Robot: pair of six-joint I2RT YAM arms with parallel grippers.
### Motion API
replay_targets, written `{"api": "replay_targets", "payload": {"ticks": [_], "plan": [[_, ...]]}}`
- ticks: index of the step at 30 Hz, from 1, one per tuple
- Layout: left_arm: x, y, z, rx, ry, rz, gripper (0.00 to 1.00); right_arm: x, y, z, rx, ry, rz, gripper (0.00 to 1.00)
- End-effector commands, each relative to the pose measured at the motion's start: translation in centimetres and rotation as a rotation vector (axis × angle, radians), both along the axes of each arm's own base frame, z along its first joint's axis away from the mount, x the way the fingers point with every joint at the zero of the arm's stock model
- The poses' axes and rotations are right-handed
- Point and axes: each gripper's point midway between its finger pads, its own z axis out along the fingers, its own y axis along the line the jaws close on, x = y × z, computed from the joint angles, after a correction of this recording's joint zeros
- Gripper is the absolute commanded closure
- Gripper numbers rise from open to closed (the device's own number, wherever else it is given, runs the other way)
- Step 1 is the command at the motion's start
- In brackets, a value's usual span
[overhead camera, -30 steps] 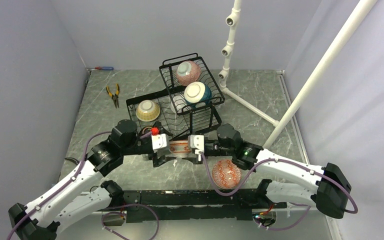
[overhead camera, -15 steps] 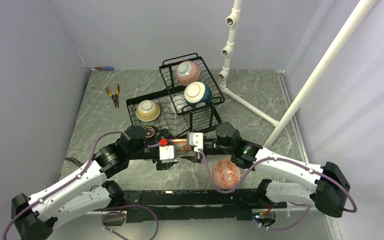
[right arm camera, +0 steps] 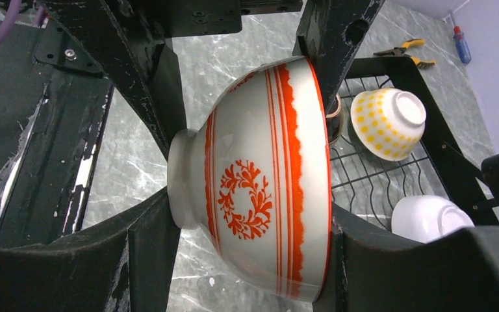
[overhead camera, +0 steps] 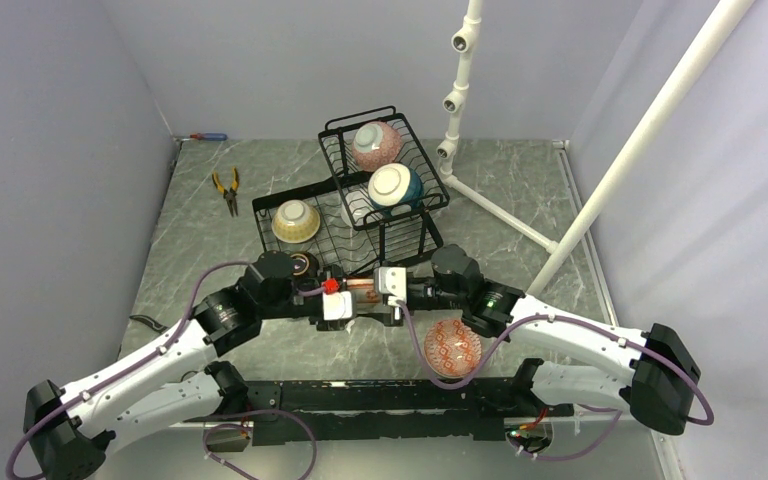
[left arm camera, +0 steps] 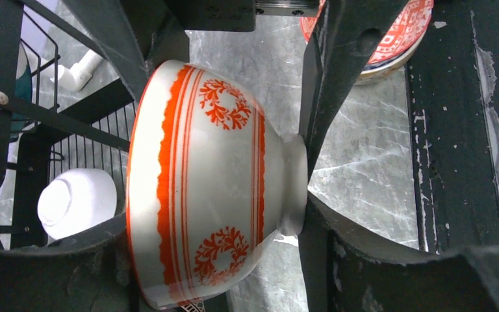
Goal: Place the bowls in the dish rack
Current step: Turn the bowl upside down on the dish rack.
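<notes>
Currently bowl (left arm camera: pixel 211 156) clamped rim-to-foot in L pincer (left arm camera: pixel 214 218) & R pincer (right arm camera: pixel 247 227).

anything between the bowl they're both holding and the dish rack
Nothing visible. The orange-banded bowl hangs just before the dish rack's near edge; a white bowl and a yellow-dotted bowl already sit inside.

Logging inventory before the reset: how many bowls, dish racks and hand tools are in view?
Bowls: 7
Dish rack: 1
Hand tools: 2, pliers and screwdriver
Total: 10
</notes>
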Motion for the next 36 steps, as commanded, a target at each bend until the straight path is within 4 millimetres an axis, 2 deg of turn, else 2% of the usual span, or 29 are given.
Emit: {"api": "replay_targets", "payload": {"ticks": [1,2,3,5,8,11,13,14,16,27,36], "plan": [[0.4,-0.3,1.1,-0.006,-0.021,0.006,0.88,0.3,0.7,4.1,0.101,-0.066,0.009,1.0],[0.6,-0.1,0.6,0.018,0.005,0.025,0.96,0.3,0.6,4.0,0.101,-0.066,0.003,1.0],[0.8,0.0,0.5,0.028,0.025,0.049,0.97,0.4,0.5,3.9,0.101,-0.065,-0.003,1.0],[1.4,0.2,0.1,0.044,0.075,0.107,0.97,0.5,0.4,3.8,0.104,-0.063,-0.015,0.97],[1.7,0.2,-0.5,0.053,0.123,0.147,0.97,0.6,0.4,3.6,0.103,-0.058,-0.024,0.85],[1.7,0.1,-0.8,0.038,0.143,0.16,0.97,0.8,0.3,3.5,0.096,-0.057,-0.029,0.53],[1.6,0.1,-0.8,0.031,0.149,0.156,0.97,0.9,0.3,3.4,0.088,-0.068,-0.032,0.24],[1.5,0.1,-0.9,0.028,0.159,0.158,0.97,1.0,0.2,3.4,0.086,-0.07,-0.041,0.14],[1.5,0.1,-1.1,0.029,0.173,0.17,0.97,1.2,0.1,3.5,0.088,-0.078,-0.056,0.02],[2.2,0.1,-2.2,-0.03,0.297,0.262,0.97,1.4,-0.5,3.9,0.096,-0.091,-0.086,0.0],[5.4,2.1,-1.1,-0.235,0.529,0.426,0.97,2.1,-1.0,4.3,0.073,-0.085,-0.133,0.0]]}}
